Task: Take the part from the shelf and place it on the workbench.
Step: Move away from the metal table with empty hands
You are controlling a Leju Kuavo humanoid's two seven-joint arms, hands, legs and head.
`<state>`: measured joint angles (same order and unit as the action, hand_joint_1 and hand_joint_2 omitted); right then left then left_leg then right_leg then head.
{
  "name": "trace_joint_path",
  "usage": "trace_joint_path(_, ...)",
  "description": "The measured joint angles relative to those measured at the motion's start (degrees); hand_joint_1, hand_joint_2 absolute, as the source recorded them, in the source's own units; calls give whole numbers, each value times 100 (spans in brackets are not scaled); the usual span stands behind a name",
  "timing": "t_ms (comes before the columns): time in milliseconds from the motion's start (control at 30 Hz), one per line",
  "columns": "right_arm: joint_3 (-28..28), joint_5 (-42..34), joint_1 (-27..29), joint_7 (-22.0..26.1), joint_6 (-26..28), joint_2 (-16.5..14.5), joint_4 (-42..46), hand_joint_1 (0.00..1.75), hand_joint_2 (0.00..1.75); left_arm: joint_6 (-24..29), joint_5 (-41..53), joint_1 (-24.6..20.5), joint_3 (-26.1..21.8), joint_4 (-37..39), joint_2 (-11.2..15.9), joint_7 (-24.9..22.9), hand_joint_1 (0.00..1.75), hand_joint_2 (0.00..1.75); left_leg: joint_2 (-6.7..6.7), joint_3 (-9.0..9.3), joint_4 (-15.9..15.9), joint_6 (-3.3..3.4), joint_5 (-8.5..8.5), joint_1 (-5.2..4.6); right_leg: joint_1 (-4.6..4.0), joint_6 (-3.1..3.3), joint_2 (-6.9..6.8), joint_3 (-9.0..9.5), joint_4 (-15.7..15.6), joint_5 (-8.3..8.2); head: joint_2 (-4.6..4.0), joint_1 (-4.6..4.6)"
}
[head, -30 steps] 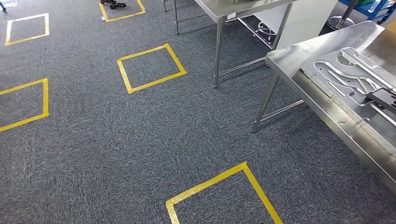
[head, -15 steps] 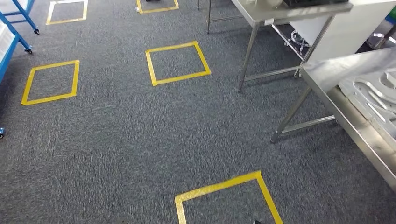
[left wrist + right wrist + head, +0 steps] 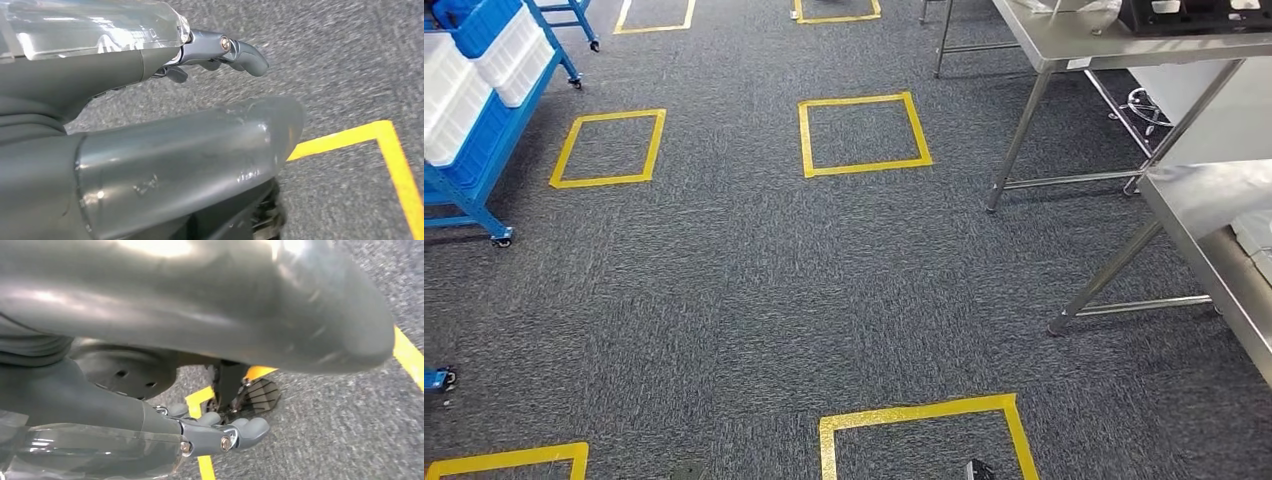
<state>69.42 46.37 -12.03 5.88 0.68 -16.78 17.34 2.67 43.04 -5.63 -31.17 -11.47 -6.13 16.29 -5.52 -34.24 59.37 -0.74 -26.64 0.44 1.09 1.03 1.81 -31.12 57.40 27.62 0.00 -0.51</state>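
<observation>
Both my hands hang at my sides over the carpet — left hand (image 3: 220, 52) and right hand (image 3: 220, 432) with fingers loosely extended, holding nothing — because I judge I'm walking, not reaching. Off to my left stands the blue shelf (image 3: 484, 150) with its white bins (image 3: 509, 50); I can't make out the part there. At my right lies the steel workbench (image 3: 1214, 250).

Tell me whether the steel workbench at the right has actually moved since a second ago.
No. The workbench keeps its place beside the other steel table and the yellow floor square; all slide right together, so the camera turned left.
</observation>
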Motion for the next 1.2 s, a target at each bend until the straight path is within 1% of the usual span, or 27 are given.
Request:
trace_joint_path(67, -30, -45, -5, 5, 8, -2, 2, 0, 0, -5, 21, -1, -38, 0, 11, 14, 0, 0, 341, -317, 657, -32, -352, 3, -13, 57, -168, 26, -37, -3, 0, 33)
trace_joint_path(133, -65, -76, 3, 19, 41, 6, 3, 0, 0, -10, 47, -9, -66, 0, 14, 29, 0, 0, 476, -696, 1406, -70, -648, 31, -34, 70, -345, 31, -34, 15, 0, 51)
trace_joint_path(167, -93, -91, 4, 31, 69, 10, 4, 0, 0, -11, 65, -4, -81, 0, 20, 36, 0, 0, 500, -776, 1562, -88, -659, 48, -38, 65, -428, 35, -31, 26, 0, 51)
trace_joint_path(200, -127, -106, 2, 46, 99, 14, 4, 0, 0, -11, 84, 5, -95, 0, 30, 42, 0, 0, 521, -731, 1475, -103, -555, 66, -37, 53, -499, 44, -28, 40, 0, 53)
trace_joint_path(233, -164, -119, -3, 58, 127, 15, 5, 0, 0, -11, 108, 11, -113, 0, 42, 47, 0, 0, 561, -570, 1172, -115, -370, 82, -33, 35, -564, 61, -22, 58, 0, 53)
trace_joint_path(300, -253, -141, -15, 69, 180, 19, 12, 0, 0, -12, 146, 0, -149, -1, 57, 59, 0, 0, 785, -126, 345, -124, -28, 82, -41, -27, -678, 104, 4, 115, 0, 57)
trace_joint_path(333, -298, -147, -22, 69, 200, 21, 16, 0, 0, -14, 166, -13, -167, -2, 60, 65, 0, 0, 865, 20, 66, -99, 57, 72, -55, -64, -726, 120, 19, 142, 0, 53)
trace_joint_path(367, -350, -150, -29, 71, 219, 23, 21, 0, 0, -15, 179, -23, -186, -2, 61, 71, 0, 0, 909, 85, -74, -64, 77, 54, -70, -97, -769, 131, 30, 162, 0, 41)
trace_joint_path(433, -431, -150, -45, 73, 241, 24, 25, 0, 0, -18, 194, -27, -220, -3, 67, 77, 0, 0, 793, 67, -95, 36, 72, 26, -68, -151, -858, 151, 28, 179, 0, 17)
trace_joint_path(467, -467, -150, -52, 74, 249, 21, 26, 0, 0, -18, 196, -20, -233, -3, 72, 78, 0, 0, 734, 67, -107, 75, 79, 21, -51, -183, -830, 162, 38, 202, 0, 4)
trace_joint_path(533, -519, -150, -60, 77, 253, 15, 26, 0, 0, -18, 197, -22, -247, -5, 80, 81, 0, 0, 615, 77, -137, 152, 101, 23, -14, -225, -575, 53, 304, 405, 0, -13)
trace_joint_path(600, -555, -148, -50, 78, 256, 16, 25, 0, 0, -18, 198, -40, -253, -6, 82, 84, 0, 0, 488, 76, -145, 199, 111, 7, -15, -210, -289, -314, 1021, 759, 0, -33)
trace_joint_path(633, -572, -141, -41, 78, 258, 16, 25, 0, 0, -19, 199, -48, -260, -7, 82, 86, 0, 0, 413, 75, -144, 215, 110, -14, -31, -187, -242, -534, 1412, 887, 0, -38)
trace_joint_path(667, -589, -131, -31, 78, 263, 17, 25, 0, 0, -19, 201, -46, -271, -7, 82, 89, 0, 0, 333, 80, -143, 225, 108, -38, -55, -152, -219, -699, 1667, 912, 0, -39)
trace_joint_path(700, -608, -122, -21, 78, 269, 17, 25, 0, 0, -20, 202, -40, -283, -7, 82, 92, 0, 0, 258, 88, -141, 233, 105, -61, -80, -110, -203, -780, 1739, 841, 0, -39)
trace_joint_path(733, -637, -112, -14, 78, 278, 16, 25, 0, 0, -20, 208, -35, -297, -7, 82, 95, 0, 0, 172, 103, -138, 241, 101, -79, -118, -50, -171, -740, 1551, 639, 0, -38)
trace_joint_path(767, -667, -107, -11, 73, 285, 16, 25, 0, 0, -20, 216, -32, -309, -7, 81, 97, 0, 0, 89, 119, -137, 246, 98, -89, -165, 18, -92, -600, 1168, 365, 0, -38)
trace_joint_path(833, -727, -103, -8, 43, 294, 20, 25, 0, 0, -20, 243, -40, -333, -7, 68, 97, 0, 0, -64, 125, -139, 241, 98, -79, -231, 150, 212, -295, 388, -32, 0, -29)
trace_joint_path(867, -753, -105, -12, 15, 293, 22, 25, 0, 0, -19, 259, -48, -344, -7, 61, 94, 0, 0, -130, 111, -144, 223, 106, -59, -250, 191, 328, -217, 179, -104, 0, -33)
trace_joint_path(900, -780, -111, -15, -16, 289, 24, 25, 0, 0, -18, 279, -52, -356, -7, 56, 87, 0, 0, -200, 94, -156, 196, 117, -38, -254, 217, 378, -192, 103, -100, 0, -40)
trace_joint_path(967, -837, -129, -22, -72, 273, 20, 25, 0, 0, -15, 316, -40, -379, -7, 61, 73, 0, 0, -296, 80, -193, 137, 141, -23, -240, 236, 254, -142, -4, -135, 0, -59)
trace_joint_path(1000, -860, -139, -20, -91, 263, 15, 25, 0, 0, -14, 330, -29, -390, -7, 66, 68, 0, 0, -209, 70, -168, 117, 116, -37, -220, 237, 180, -92, -87, -163, 0, -58)
trace_joint_path(1033, -877, -146, -17, -103, 255, 10, 25, 0, 0, -13, 339, -29, -397, -8, 71, 66, 0, 0, -45, 19, -54, 92, 34, -51, -200, 237, 94, -39, -172, -191, 0, -42)
trace_joint_path(1100, -908, -160, 0, -116, 245, 5, 25, 0, 0, -13, 365, -63, -410, -10, 75, 65, 0, 0, 333, -258, 515, 14, -291, -41, -184, 225, -96, 29, -254, -201, 0, -12)
trace_joint_path(1133, -922, -165, 9, -125, 247, 5, 25, 0, 0, -14, 371, -81, -418, -11, 75, 70, 0, 0, 424, -444, 877, -38, -458, -11, -181, 220, -201, 36, -249, -185, 0, 0)
trace_joint_path(1167, -933, -159, 41, -162, 275, 23, 25, 0, 0, -8, 335, -80, -437, -11, 79, 105, 0, 0, 466, -586, 1154, -87, -553, 23, -177, 207, -298, 35, -233, -163, 0, 2)
trace_joint_path(1200, -941, -139, 92, -203, 305, 71, 18, 0, 0, 7, 247, -54, -476, -11, 85, 180, 0, 0, 494, -629, 1246, -130, -543, 56, -166, 186, -386, 36, -214, -136, 0, 2)
